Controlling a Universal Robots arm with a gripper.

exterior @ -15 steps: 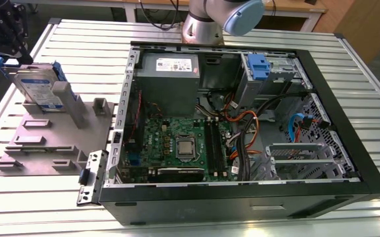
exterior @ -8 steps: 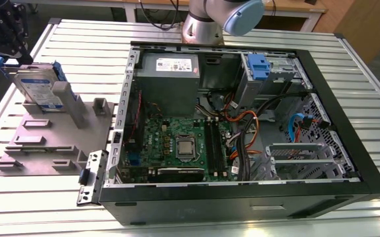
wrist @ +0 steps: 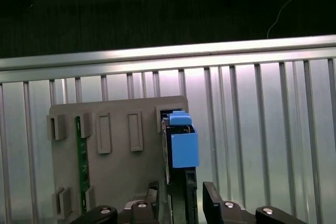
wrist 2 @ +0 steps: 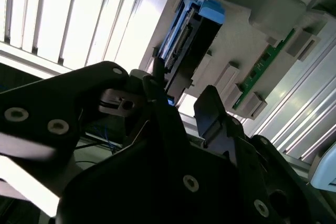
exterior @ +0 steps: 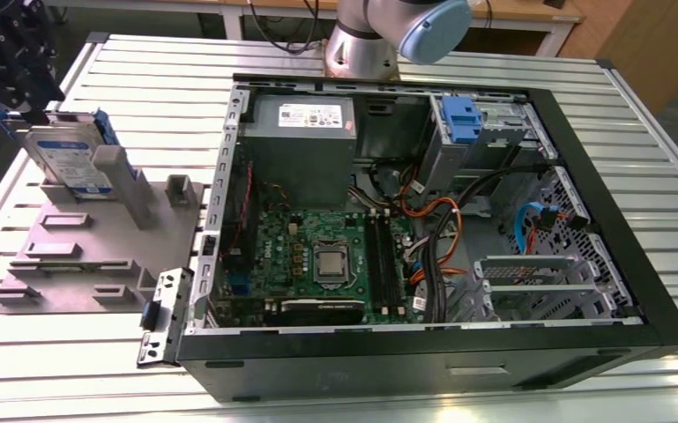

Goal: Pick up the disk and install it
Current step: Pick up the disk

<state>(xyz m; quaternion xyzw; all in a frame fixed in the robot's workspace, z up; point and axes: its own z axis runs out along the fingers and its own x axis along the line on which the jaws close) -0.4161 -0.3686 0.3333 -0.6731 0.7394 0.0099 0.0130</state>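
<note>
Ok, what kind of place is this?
Probably a robotics lab workbench for computer assembly: an open desktop computer case lies on a slatted metal table, beside a grey fixture holding the disk upright.

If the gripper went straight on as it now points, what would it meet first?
Probably the disk, standing on edge in the grey holder: the gripper points down at it, one finger on each side. How near is unclear.

Disk (exterior: 68, 159), upper left of the exterior view: silver-grey metal casing, glossy paper label, blue plastic rails.
Holder (exterior: 80, 236): matt grey plastic.
Table (exterior: 635, 115): ribbed bare aluminium, bright sheen.
Computer case (exterior: 433, 361): matt black outer panels, unpainted sheet steel inside.
Gripper (wrist: 181, 198): matt black fingers, bright metal screws.
</note>
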